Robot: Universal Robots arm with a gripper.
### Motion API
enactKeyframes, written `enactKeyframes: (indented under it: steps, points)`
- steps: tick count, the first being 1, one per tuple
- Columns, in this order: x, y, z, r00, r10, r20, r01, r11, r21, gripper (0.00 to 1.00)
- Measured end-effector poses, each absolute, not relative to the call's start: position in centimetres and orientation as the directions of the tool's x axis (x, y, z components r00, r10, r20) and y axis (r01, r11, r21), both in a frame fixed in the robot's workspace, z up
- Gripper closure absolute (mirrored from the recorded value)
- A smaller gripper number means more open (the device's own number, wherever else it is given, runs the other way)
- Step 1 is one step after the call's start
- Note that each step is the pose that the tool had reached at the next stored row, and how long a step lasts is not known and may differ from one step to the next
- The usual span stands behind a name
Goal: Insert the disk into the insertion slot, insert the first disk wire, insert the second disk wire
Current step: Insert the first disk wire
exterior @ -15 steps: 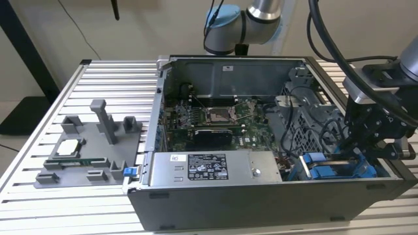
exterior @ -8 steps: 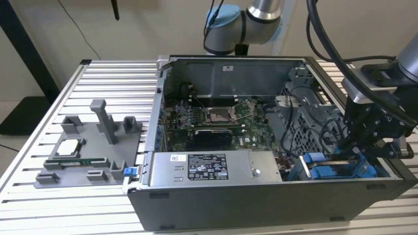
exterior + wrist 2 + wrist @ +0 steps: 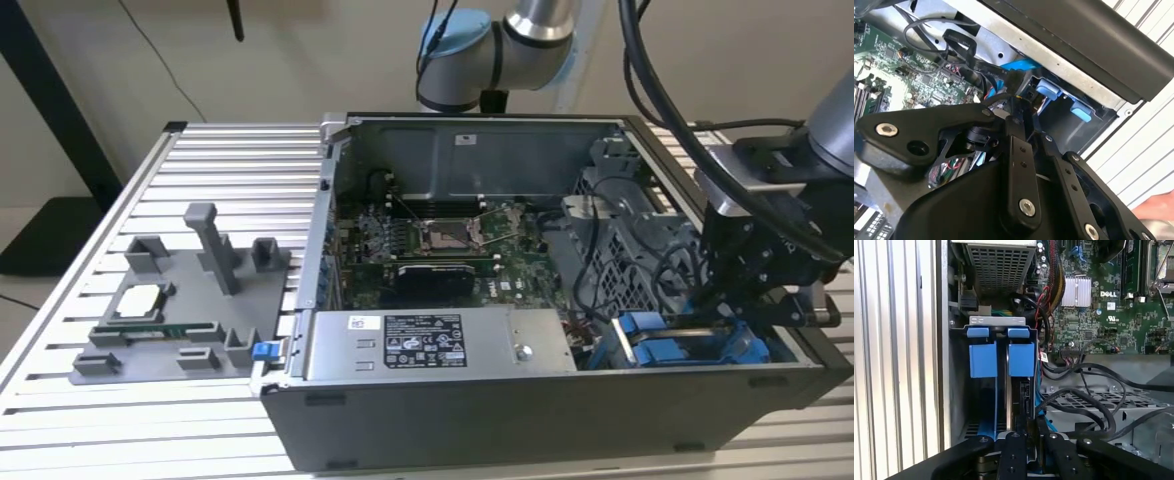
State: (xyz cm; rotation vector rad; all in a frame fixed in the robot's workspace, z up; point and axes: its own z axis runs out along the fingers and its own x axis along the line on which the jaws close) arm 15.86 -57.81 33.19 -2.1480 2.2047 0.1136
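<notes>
Open computer case [image 3: 534,425] on the slatted table [image 3: 80,400], with the arm reaching into the corner on the exterior view's right. The insertion slot [image 3: 996,320], a grey metal cage fitted with blue tabs [image 3: 983,360], sat just beside the power-supply box [image 3: 427,345] and near the motherboard [image 3: 1104,315]. The disk [image 3: 1021,395] stood on edge inside one bay of the slot. It appeared fully seated, with its dark connector edge turned toward the gripper [image 3: 1029,427]. The jaws were drawn almost together close to that edge. As far as I could judge from the second wrist view, they pinched the plug of a black wire [image 3: 991,67], though the contact itself was hidden by the linkage. The disk looked dense and rigid, with smooth metal faces that would slip under a light pinch, and it would be sensitive to knocks. Its blue plastic frame offered the safer hold. The wire looked light, limp along its length and somewhat springy, so gripping the cable would give little control of the end. The small stiff plug body, taken across its flat sides, seemed the right place to hold it. The mating tongue on the disk would probably be thin and easy to crack if the plug met it tilted.
</notes>
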Motion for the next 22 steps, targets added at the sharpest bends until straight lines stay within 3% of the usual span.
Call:
enactKeyframes:
  steps: [5,6,22]
  points:
    - [15.9,-57.8,32.9,-0.026,-0.995,-0.095,-1.000,0.025,0.010,1.00]
    - [15.9,-57.8,32.8,-0.026,-0.995,-0.095,-1.000,0.025,0.010,0.00]
    - [15.9,-57.8,35.4,-0.026,-0.995,-0.094,-1.000,0.025,0.010,0.00]
